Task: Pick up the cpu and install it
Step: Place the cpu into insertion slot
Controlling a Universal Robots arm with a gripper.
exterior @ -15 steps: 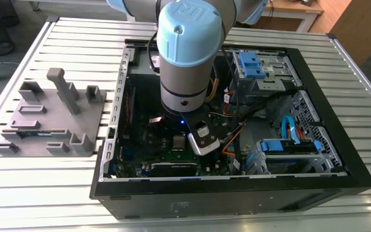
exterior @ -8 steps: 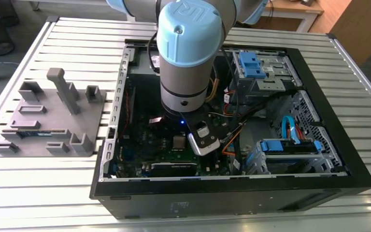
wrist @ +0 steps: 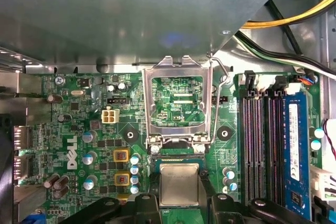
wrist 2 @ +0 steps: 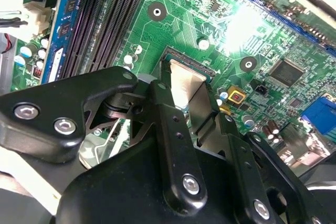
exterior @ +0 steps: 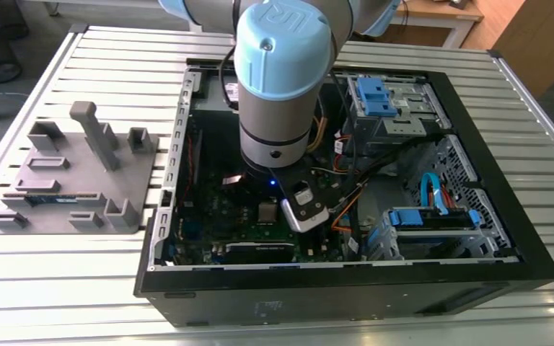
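The cpu (wrist: 178,183), a flat square chip with a silvery top, sits low over the socket on the green motherboard (wrist: 89,103). My gripper (wrist: 178,188) is shut on it, one black finger against each side. In the second wrist view the cpu (wrist 2: 184,83) shows between the fingers (wrist 2: 167,124), its far edge at the socket's dark rim. The hinged silver socket frame (wrist: 178,64) stands flipped open just beyond the chip. In the exterior view the arm reaches down into the open computer case (exterior: 354,288), and the cpu (exterior: 268,211) glints under the wrist.
Dark memory slots (wrist: 257,145) and a blue memory stick with a white label (wrist: 294,156) run beside the socket. Yellow and black cables (wrist: 294,17) hang close by. Blue drive bays (exterior: 383,97) fill the case's far corner. A grey parts fixture (exterior: 75,180) lies at the exterior view's left.
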